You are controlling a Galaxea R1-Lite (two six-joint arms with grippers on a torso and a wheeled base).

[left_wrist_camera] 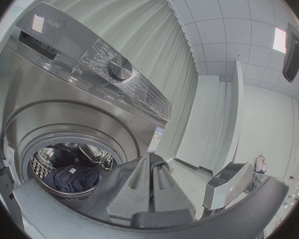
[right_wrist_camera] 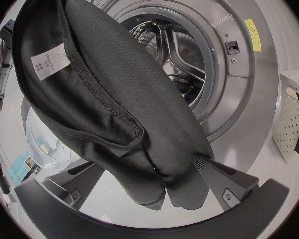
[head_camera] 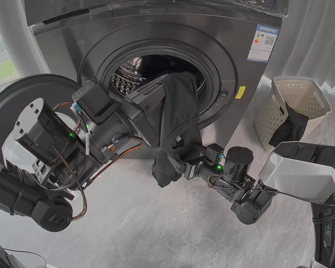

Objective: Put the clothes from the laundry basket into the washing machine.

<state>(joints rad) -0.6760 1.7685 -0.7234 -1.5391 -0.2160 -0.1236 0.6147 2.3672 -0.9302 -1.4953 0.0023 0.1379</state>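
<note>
A black mesh garment (head_camera: 178,116) hangs in front of the washing machine's open drum (head_camera: 137,75). My left gripper (head_camera: 163,85) is shut on its upper fold at the drum mouth, and its fingers (left_wrist_camera: 138,186) pinch the cloth (left_wrist_camera: 106,190). Dark blue clothes (left_wrist_camera: 73,180) lie inside the drum. My right gripper (head_camera: 176,160) is at the garment's hanging lower end; its fingers (right_wrist_camera: 222,178) stand wide apart, open, with the cloth (right_wrist_camera: 123,93) drooping between them. The cream laundry basket (head_camera: 312,97) stands on the floor to the right, a black piece (head_camera: 291,128) draped over its rim.
The machine's round door (head_camera: 26,90) is swung open on the left, close to my left arm. Grey tiled floor (head_camera: 156,224) lies in front of the machine. White curtains (head_camera: 316,30) hang behind the basket.
</note>
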